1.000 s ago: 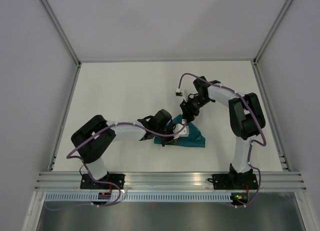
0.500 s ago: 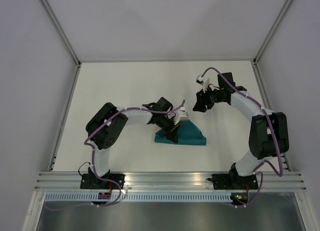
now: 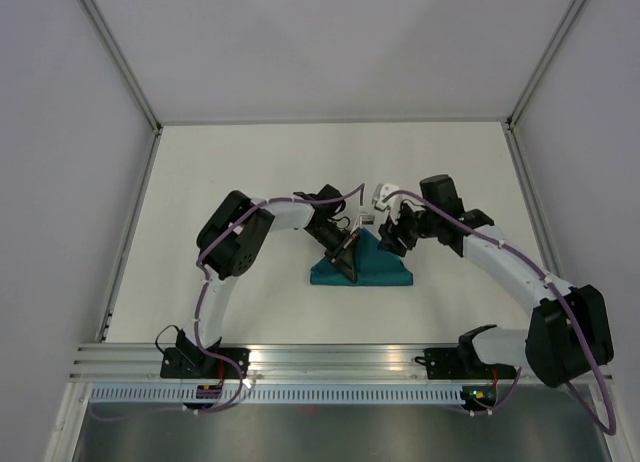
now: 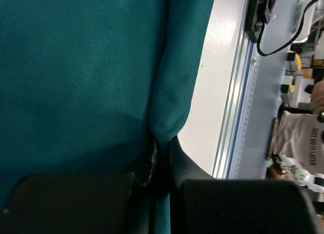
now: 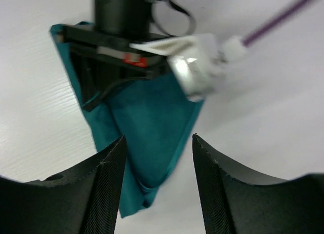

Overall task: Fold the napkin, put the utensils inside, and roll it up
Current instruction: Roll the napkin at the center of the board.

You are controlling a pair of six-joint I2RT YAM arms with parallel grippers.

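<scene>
I see open table (image 3: 240, 172) around the folded, triangular napkin (image 3: 380, 272); left gripper (image 4: 161, 163) pinches its rolled edge, right gripper (image 5: 158, 138) hovers over it, fingers spread.

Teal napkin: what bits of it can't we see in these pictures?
Top view: the left end effector covers part of the wrinkled teal cloth napkin.
Left wrist view: most of it runs off frame; black fingers hide the pinched fold's end.
Right wrist view: that end effector hides its top.
Utensils: none shows; whether any lies inside the fold cannot be told.

2 white arms (image 3: 285, 214) with black joints and purple cables (image 5: 283, 15).
</scene>
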